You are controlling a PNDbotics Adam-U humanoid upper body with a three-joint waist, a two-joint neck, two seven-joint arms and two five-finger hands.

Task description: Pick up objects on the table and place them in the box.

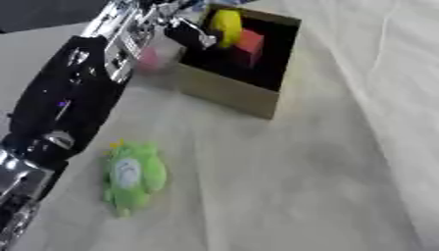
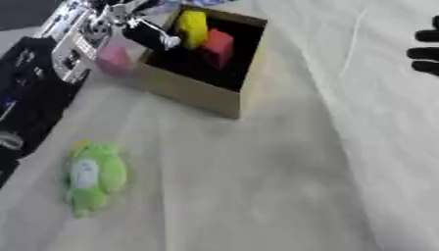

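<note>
Pale cloth-covered desk (image 1: 326, 162), seen at a tilt from above. Open cardboard box (image 1: 230, 92) near the far edge, left of centre, dark inside. Within the box, a yellow object (image 1: 227, 25) at the left hand's fingertips, above the box floor, with a red block (image 1: 250, 43) just to its right.

Left arm (image 1: 73, 93), black with silver joints, stretched along the left edge of the desk toward the box. Left hand (image 1: 190, 35) at the box's near-left rim, dark fingers (image 2: 147, 35) reaching over the rim into the opening, just beside the yellow object. Cannot tell whether those fingers are spread, pressed together or pinching anything; too blurred.

Pink object (image 2: 112, 60) outside the box, on the desk against its left wall, partly hidden behind the left arm; shape unclear.

Green plush toy (image 1: 133, 176) with a pale patch on its front, flat on the desk near the near-left corner, well apart from the box, touched by nothing.

Right hand (image 2: 425, 51) just visible at the right edge in the right eye view only: dark fingers straight and spread apart, holding nothing, well apart from the box.
</note>
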